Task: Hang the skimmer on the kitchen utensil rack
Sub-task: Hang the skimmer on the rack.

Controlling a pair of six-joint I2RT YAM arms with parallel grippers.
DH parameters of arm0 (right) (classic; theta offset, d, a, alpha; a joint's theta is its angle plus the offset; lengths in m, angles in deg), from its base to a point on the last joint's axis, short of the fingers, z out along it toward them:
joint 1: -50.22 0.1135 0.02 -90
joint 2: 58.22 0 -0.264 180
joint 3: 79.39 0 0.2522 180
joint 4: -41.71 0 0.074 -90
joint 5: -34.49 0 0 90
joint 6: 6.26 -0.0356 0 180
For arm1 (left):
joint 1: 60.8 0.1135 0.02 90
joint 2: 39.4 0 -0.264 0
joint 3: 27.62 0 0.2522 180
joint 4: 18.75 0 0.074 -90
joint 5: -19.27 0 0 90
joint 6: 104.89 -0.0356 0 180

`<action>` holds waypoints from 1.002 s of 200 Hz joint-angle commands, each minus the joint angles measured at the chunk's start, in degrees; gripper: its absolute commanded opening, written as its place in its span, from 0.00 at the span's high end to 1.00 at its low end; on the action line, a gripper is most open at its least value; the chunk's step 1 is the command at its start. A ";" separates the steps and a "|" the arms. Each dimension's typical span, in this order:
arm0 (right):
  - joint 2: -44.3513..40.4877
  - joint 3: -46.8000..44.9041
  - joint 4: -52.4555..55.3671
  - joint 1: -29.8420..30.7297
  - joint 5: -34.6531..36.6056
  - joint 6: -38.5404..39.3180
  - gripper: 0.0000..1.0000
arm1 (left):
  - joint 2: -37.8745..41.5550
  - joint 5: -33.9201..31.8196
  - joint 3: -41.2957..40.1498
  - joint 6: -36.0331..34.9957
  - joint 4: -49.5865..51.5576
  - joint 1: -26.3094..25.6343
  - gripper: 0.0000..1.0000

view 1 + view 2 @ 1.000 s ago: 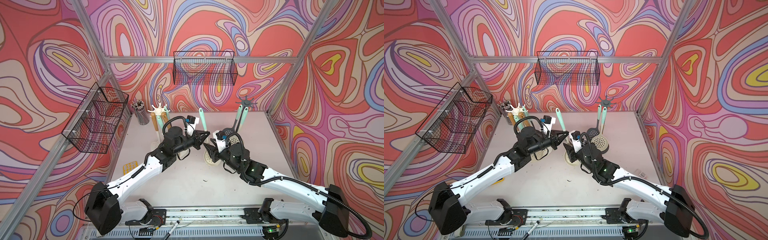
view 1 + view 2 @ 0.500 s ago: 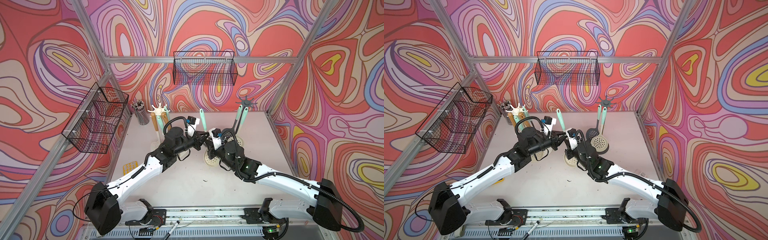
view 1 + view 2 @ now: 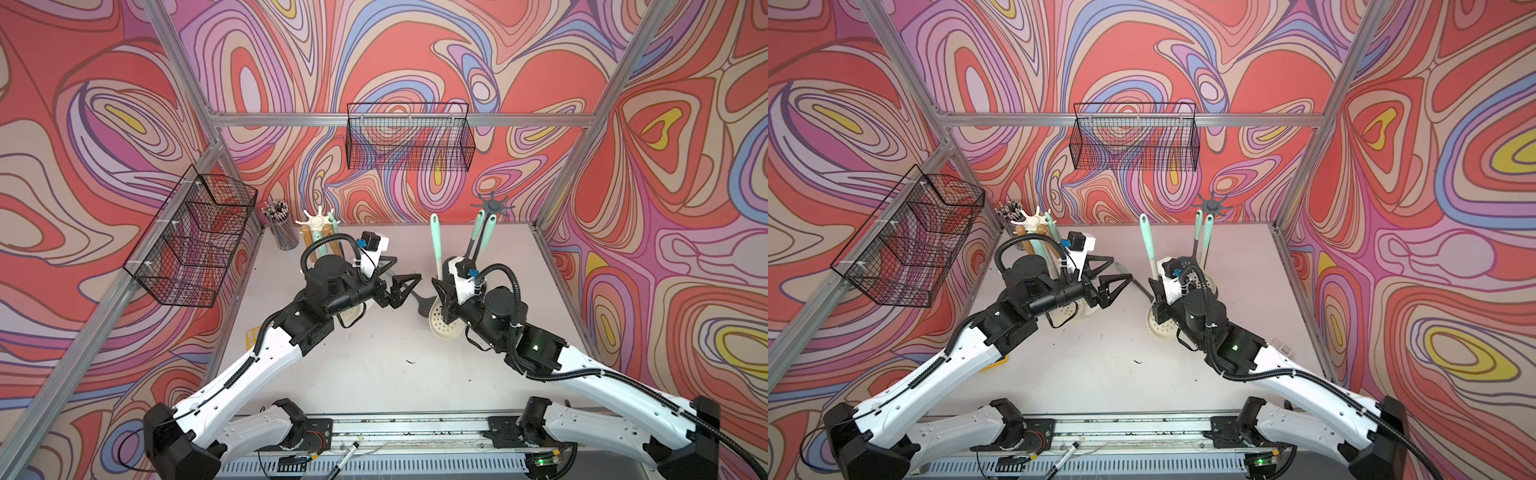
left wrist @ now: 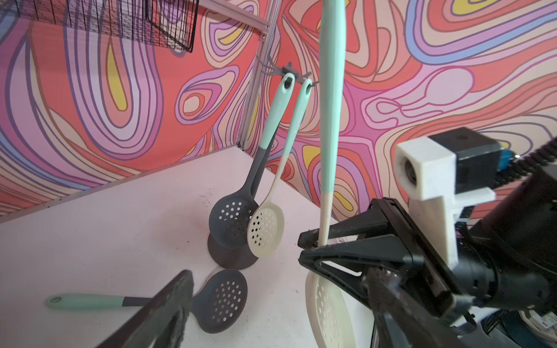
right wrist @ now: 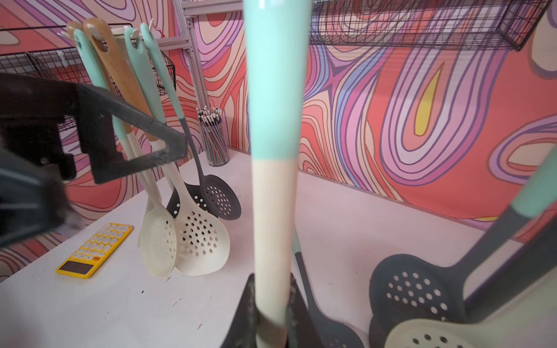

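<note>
Left hand (image 3: 404,269) now off skimmer (image 3: 435,241)

**My two arms.** Left arm (image 3: 274,353) and right arm (image 3: 623,399): white shells on the long links, black housings at every joint, black shoulder blocks on a grey rail (image 3: 395,424) at the near edge. A black ribbed cable (image 3: 516,291) arcs over each wrist. Each white camera mount (image 4: 428,171) carries a black camera with a blue plug. Left claw (image 3: 407,267) and right claw (image 3: 441,291): black, triangular open-frame fingers. A green light (image 3: 536,345) glows on my right forearm.
</note>
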 commanded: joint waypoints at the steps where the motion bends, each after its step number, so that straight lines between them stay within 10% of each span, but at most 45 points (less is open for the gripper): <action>1: -3.38 0.30 7.45 -0.84 1.97 0.02 0.92 | 1.14 3.29 0.47 -2.25 4.51 2.33 0.04; 200: -12.62 2.06 14.79 -25.57 -14.84 2.99 0.90 | 0.51 18.21 -7.75 -0.34 -4.29 10.34 0.01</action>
